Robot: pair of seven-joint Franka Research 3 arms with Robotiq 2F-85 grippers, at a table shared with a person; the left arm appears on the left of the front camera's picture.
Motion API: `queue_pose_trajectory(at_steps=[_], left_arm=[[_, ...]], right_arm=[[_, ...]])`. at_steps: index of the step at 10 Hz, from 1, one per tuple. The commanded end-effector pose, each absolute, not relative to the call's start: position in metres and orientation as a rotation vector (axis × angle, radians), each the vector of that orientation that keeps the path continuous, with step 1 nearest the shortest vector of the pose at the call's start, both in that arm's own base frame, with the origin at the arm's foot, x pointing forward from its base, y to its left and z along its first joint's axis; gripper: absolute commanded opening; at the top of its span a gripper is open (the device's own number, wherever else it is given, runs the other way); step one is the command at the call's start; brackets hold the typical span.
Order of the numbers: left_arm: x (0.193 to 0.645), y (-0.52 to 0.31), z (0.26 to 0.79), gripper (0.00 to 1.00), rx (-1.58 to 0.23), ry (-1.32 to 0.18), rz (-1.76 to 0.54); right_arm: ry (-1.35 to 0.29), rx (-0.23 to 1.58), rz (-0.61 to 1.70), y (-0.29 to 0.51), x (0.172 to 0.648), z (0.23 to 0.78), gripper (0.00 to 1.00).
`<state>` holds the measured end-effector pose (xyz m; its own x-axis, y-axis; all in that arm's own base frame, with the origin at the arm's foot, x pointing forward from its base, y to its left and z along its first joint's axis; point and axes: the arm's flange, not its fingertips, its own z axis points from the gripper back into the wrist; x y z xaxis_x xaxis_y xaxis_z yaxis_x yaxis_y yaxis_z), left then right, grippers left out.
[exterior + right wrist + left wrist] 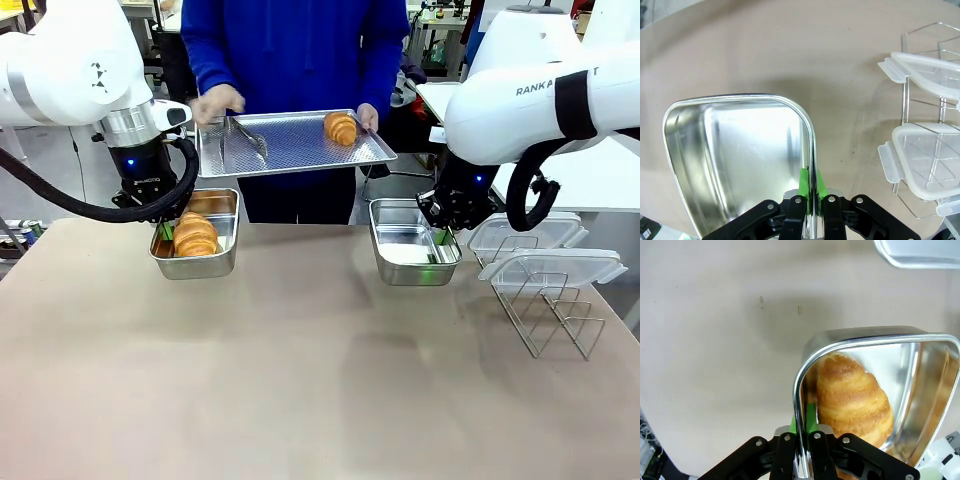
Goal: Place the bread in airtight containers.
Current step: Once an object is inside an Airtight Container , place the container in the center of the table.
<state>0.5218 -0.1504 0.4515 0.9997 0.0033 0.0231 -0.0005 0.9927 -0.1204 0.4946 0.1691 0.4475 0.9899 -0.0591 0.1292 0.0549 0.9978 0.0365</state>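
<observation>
One croissant [196,236] lies in the left steel tin [225,262]; in the left wrist view this croissant [855,400] takes up only the left part of the tin [850,337]. My left gripper [163,229] is shut on that tin's rim, its green pads [810,416] pinching the wall. The right tin [408,272] holds nothing, and my right gripper [439,238] is shut on its rim; the pads [803,181] clamp the wall of the tin [695,107]. A second croissant [340,128] rests on the perforated tray [300,150] that a person holds above the table's far edge.
Metal tongs [250,138] lie on the tray near the person's hand [218,101]. Two clear lids [552,264] sit on a wire rack [555,320] at the right; the lids [922,160] are close beside the right tin. The near half of the tan table [300,400] is bare.
</observation>
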Motion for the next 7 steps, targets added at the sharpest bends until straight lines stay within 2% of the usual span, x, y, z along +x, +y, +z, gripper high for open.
queue_pose_trajectory(at_steps=[1, 7], left_arm=[[0.521, -0.150, 0.454, 0.03, -0.122, -0.028, -0.002], [0.522, -0.134, 0.447, 0.03, -0.118, -0.035, 0.028]], right_arm=[[-0.141, 0.035, -0.058, 0.169, 0.494, 0.452, 0.04], [-0.141, 0.035, -0.058, 0.169, 0.494, 0.452, 0.04]])
